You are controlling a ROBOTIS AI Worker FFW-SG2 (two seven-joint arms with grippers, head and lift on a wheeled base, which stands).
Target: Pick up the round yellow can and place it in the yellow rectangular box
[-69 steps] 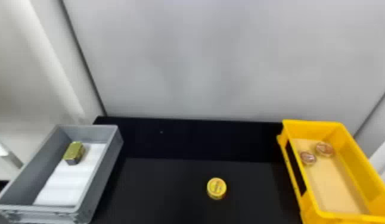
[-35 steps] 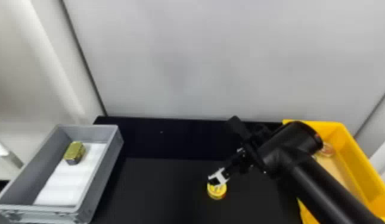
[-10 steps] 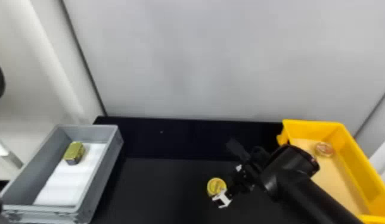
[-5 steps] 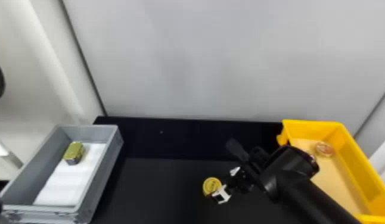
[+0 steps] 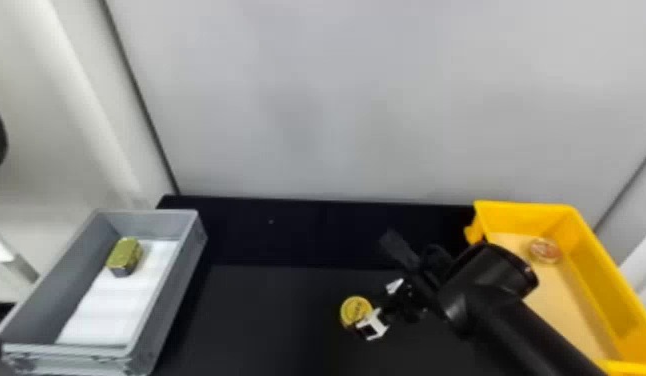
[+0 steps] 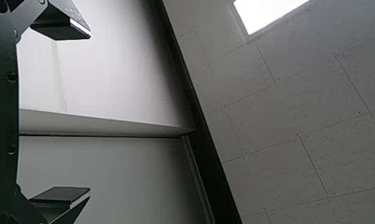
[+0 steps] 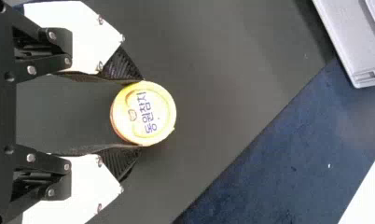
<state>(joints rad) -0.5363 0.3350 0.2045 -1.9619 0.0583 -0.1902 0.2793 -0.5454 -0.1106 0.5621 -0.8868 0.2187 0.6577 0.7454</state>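
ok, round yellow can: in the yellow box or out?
Out. The round yellow can is between the right gripper's fingers, at the black table, well left of the yellow box.

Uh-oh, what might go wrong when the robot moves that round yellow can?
The black right gripper holds the yellow can only near its fingertips, so it might slip out. The yellow rectangular box has raised walls, so a low carry might bump one. A round, reddish can sits inside, and the yellow one might land on it.
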